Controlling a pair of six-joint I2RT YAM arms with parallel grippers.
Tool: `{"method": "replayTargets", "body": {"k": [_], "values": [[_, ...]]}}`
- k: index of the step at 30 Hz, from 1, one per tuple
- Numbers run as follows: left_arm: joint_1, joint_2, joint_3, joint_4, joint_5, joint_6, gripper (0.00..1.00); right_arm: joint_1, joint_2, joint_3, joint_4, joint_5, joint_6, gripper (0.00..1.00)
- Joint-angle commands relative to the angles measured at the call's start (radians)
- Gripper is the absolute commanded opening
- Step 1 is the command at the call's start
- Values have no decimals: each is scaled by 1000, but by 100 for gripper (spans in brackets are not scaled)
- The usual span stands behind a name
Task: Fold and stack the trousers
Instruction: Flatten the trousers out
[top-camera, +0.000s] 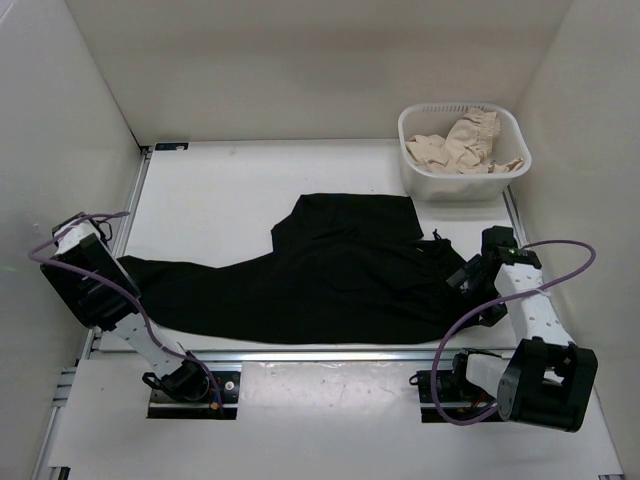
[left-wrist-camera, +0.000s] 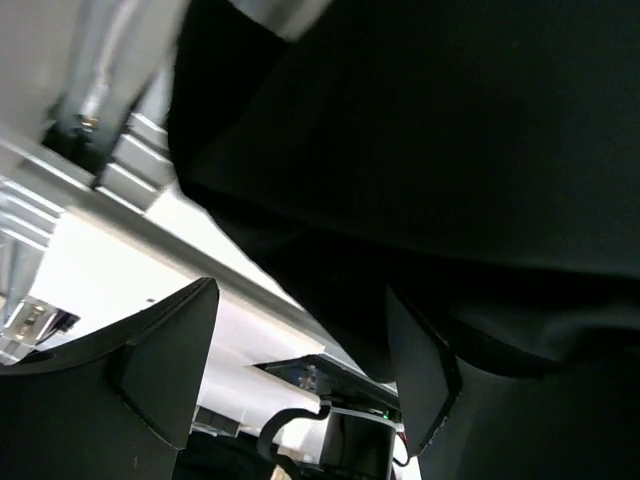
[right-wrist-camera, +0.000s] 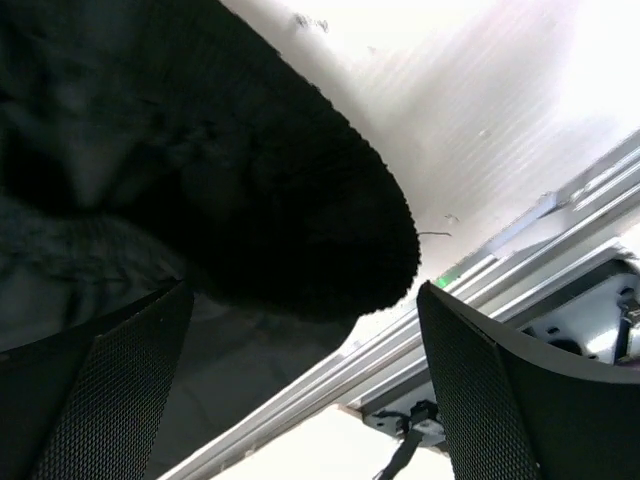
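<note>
The black trousers (top-camera: 320, 275) lie spread across the table from left to right, with one part folded up toward the back. My left gripper (top-camera: 122, 268) sits at the trousers' left leg end. In the left wrist view it (left-wrist-camera: 300, 370) is open, with black cloth (left-wrist-camera: 430, 150) just ahead of the fingers and against the right finger. My right gripper (top-camera: 466, 278) sits at the trousers' right end. In the right wrist view it (right-wrist-camera: 300, 390) is open, with the ribbed black waistband (right-wrist-camera: 250, 200) just ahead of the jaws and nothing gripped.
A white basket (top-camera: 413, 160) holding a beige ruffled cloth (top-camera: 465, 145) stands at the back right, close to the trousers' right end. A metal rail (top-camera: 320, 355) runs along the table's near edge. White walls close in the left, back and right.
</note>
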Motion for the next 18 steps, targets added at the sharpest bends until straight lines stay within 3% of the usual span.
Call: {"method": "replayTargets", "body": {"k": [1, 4, 5, 6, 7, 8, 9, 10, 11, 13, 18], "values": [[-3, 16, -30, 87, 32, -1, 79, -3, 17, -79, 87, -47, -11, 97], [-3, 45, -43, 112, 52, -1, 77, -3, 80, -102, 143, -56, -11, 89], [-3, 55, -52, 112, 52, -1, 71, -3, 109, -111, 159, -56, -20, 84], [-3, 70, -52, 122, 52, -1, 63, -3, 124, -111, 186, -56, -20, 77], [-3, 70, -62, 122, 40, -1, 53, -3, 136, -111, 197, -65, -20, 61], [-3, 81, -62, 122, 39, -1, 43, -3, 159, -111, 208, -66, -20, 53], [-3, 81, -62, 122, 26, -1, 23, -3, 172, -102, 219, -75, -20, 44], [-3, 81, -62, 122, 7, -1, 14, -13, 181, -76, 210, -75, -33, 34], [6, 63, -62, 122, -2, -1, 14, -23, 190, -53, 188, -75, -33, 15], [7, 40, -52, 122, -26, -1, 14, -67, 177, 11, 80, 9, -42, 0], [7, -60, -99, 122, -114, -1, 14, -280, 13, 6, -92, 54, -65, 0]]}}
